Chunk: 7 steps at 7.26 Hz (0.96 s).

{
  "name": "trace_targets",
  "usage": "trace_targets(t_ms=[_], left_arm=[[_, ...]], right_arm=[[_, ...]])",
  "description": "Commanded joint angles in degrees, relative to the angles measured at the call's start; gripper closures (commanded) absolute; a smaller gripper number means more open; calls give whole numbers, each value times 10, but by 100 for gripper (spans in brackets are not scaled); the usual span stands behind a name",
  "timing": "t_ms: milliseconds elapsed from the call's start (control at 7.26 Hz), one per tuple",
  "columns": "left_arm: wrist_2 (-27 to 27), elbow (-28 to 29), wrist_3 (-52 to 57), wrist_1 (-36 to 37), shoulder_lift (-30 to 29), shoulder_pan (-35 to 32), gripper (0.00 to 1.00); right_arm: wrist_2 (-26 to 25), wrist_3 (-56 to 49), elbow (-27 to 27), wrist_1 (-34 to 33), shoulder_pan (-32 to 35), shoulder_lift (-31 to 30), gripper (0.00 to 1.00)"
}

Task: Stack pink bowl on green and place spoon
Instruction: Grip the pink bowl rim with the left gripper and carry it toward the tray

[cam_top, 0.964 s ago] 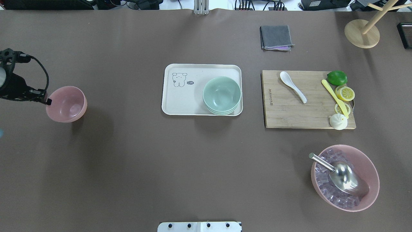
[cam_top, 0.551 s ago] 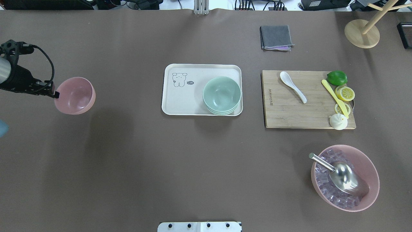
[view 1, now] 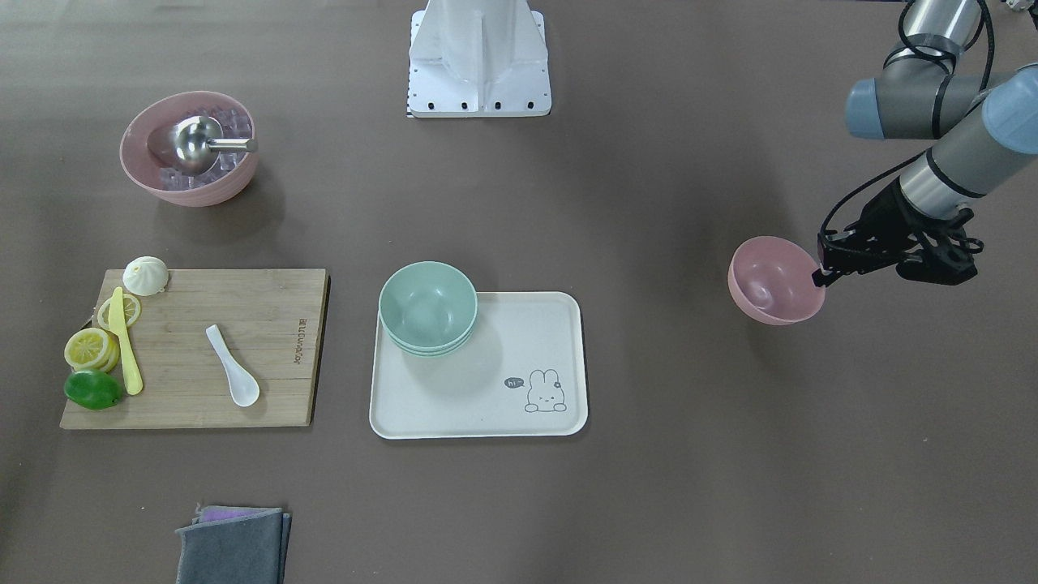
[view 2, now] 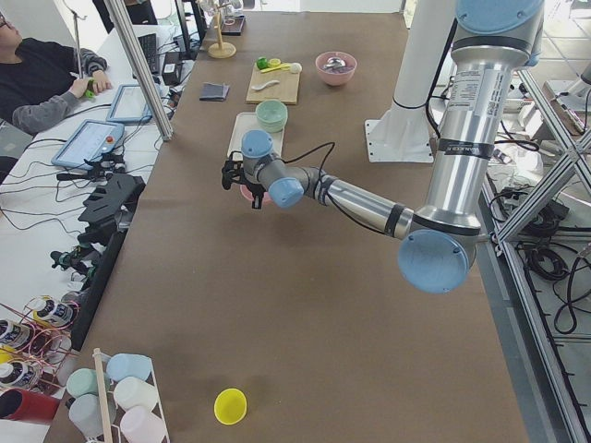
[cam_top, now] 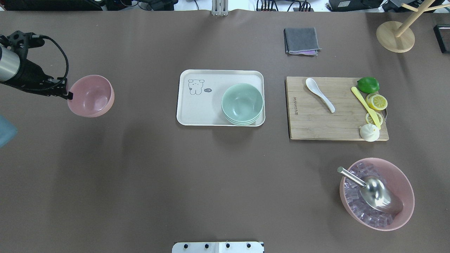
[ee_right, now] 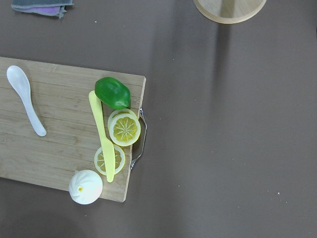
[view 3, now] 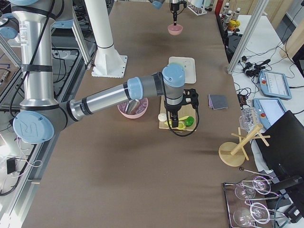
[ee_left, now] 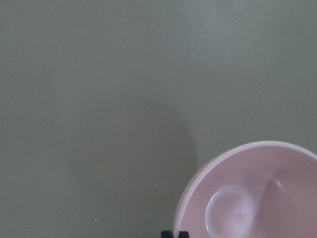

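The left pincer (cam_top: 69, 95) is clenched on the rim of the pink bowl (cam_top: 93, 96), at the edge nearest the arm. It seems to have one finger inside the wall and one outside. The bowl hangs slightly tilted, and its offset shadow suggests it is lifted clear of the brown worktop (cam_top: 140, 175), well left of the tray.

The bowl looks light, stiff and smooth, probably plastic. A rim pinch should carry it, but the glossy wall could slip or swing in a quick move.

The left arm reaches in low from the robot's left. Its forearm is close to level and its wrist angles down towards the rim.

Farther along sits the white tray (cam_top: 197, 112). A nested stack of green bowls (cam_top: 242, 102) stands in its corner nearest the board. They are upright and open, the same shape as the pink bowl, so it should drop in easily.

Farthest is the wooden cutting board (cam_top: 316, 123), with the white spoon (cam_top: 319, 94) lying flat on it. The spoon looks small, hard and slick. The middle of its handle seems the best place to take hold.

The right pincer (view 3: 174, 118) hangs pointing straight down above the bare worktop beyond the board's fruit end. The pictures do not show whether it is released or clenched.
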Motion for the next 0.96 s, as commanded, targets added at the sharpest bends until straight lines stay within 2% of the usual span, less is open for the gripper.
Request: trace_targets(t_ms=[0, 275, 551, 688, 826], left_arm=[[2, -26, -48, 58, -42, 1, 100], [1, -29, -72, 85, -73, 6, 100], [4, -63, -84, 191, -124, 11, 100], [5, -75, -104, 226, -143, 24, 100], [13, -75, -132, 230, -158, 38, 100]], right_arm=[[0, 1, 0, 0, 0, 0, 0], [-1, 0, -1, 0, 1, 0, 0], [-1, 1, -1, 0, 0, 0, 0], [-1, 1, -1, 0, 0, 0, 0], [-1, 1, -1, 0, 0, 0, 0]])
